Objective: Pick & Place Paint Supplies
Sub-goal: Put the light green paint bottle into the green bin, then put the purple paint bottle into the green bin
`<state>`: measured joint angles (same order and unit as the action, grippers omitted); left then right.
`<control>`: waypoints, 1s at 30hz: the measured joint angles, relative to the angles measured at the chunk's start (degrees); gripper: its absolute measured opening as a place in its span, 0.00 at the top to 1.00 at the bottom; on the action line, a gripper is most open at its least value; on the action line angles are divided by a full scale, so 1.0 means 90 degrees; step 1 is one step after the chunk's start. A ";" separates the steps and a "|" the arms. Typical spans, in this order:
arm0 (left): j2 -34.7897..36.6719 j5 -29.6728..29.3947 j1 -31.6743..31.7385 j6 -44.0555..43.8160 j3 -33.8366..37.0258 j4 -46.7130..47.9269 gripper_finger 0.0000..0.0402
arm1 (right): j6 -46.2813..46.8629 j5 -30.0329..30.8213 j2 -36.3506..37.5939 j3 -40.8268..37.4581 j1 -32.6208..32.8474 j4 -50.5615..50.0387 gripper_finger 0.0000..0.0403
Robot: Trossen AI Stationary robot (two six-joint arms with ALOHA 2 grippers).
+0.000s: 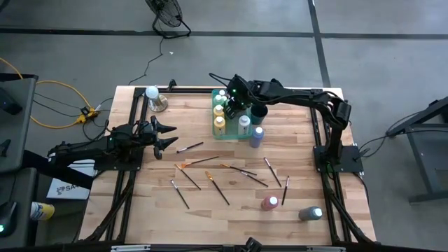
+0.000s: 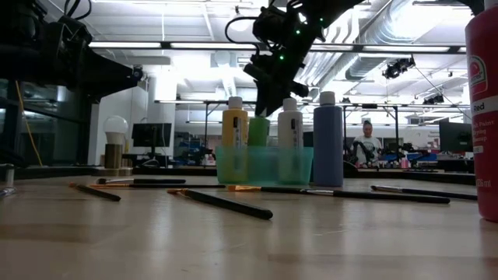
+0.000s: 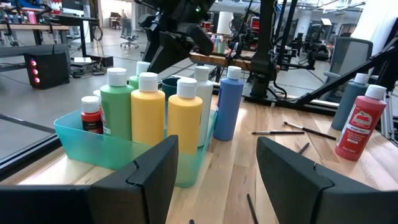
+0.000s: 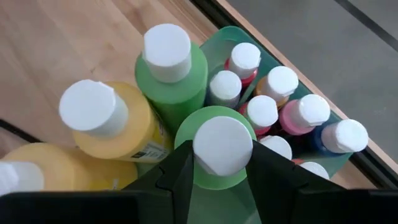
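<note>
The green bottle stands in the teal bin at the far middle of the counter, crowded by two yellow bottles and another green one. My right end effector brackets its white cap; I cannot tell whether the fingers grip or have let go. I judge the release should finish fully, then retreat straight up without nudging caps. My left end effector waits spread apart, left of the brushes. The bin floor and bottle base are hidden.
</note>
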<state>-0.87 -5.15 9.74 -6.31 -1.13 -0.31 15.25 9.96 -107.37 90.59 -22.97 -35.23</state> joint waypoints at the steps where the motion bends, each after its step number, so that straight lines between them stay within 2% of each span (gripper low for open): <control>1: 0.0001 0.0000 -0.0002 0.0000 0.0000 0.0001 0.47 | 0.0000 -0.0014 0.0000 0.0000 0.0005 0.0014 0.66; 9: 0.0000 0.0000 -0.0001 0.0000 0.0000 0.0001 0.47 | 0.0195 -0.0078 0.0000 0.0002 0.0009 0.0201 0.58; 18: -0.0001 0.0000 0.0000 0.0000 0.0000 0.0001 0.47 | 0.0507 -0.0081 0.0293 0.0000 0.0010 -0.0116 0.43; 25: 0.0000 0.0000 -0.0001 0.0000 0.0000 0.0001 0.47 | 0.0850 -0.0185 0.0941 0.0002 0.0130 -0.1490 0.38; 30: 0.0001 0.0002 -0.0001 0.0000 0.0000 0.0000 0.47 | 0.1270 -0.0800 0.1231 0.0010 0.0344 -0.2540 0.39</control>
<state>-0.86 -5.13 9.73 -6.31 -1.13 -0.31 26.68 2.76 -96.29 90.67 -19.88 -58.09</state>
